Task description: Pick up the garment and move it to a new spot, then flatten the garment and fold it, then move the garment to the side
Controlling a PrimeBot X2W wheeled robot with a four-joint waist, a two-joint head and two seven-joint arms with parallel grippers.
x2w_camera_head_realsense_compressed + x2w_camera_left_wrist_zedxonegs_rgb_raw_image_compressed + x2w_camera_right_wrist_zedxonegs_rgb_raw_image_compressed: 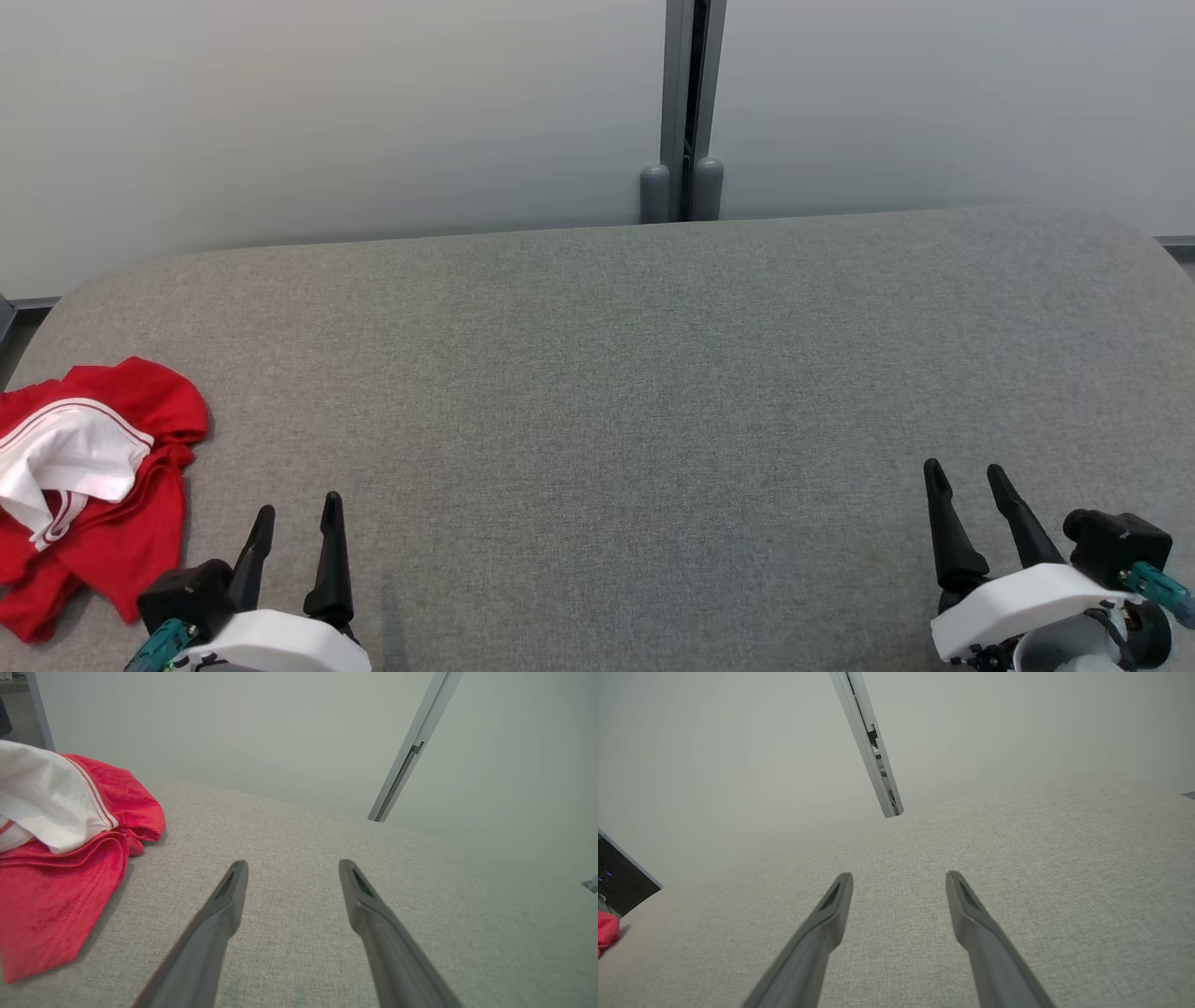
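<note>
Garment (89, 485) is lying bunched at the left edge of the grey surface (653, 373), beside the left gripper (299, 505). It and the right gripper (963, 467) are hanging spread, empty. Pinching only the possibly loose white layer is risking a slip.

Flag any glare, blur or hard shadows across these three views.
Head view: even, diffuse light, no glare, garment sharp. Left wrist view: garment casts only a narrow soft shadow on the grey surface; the left gripper goes soft near the lens. Right wrist view: same softness on the right gripper, no glare.
</note>
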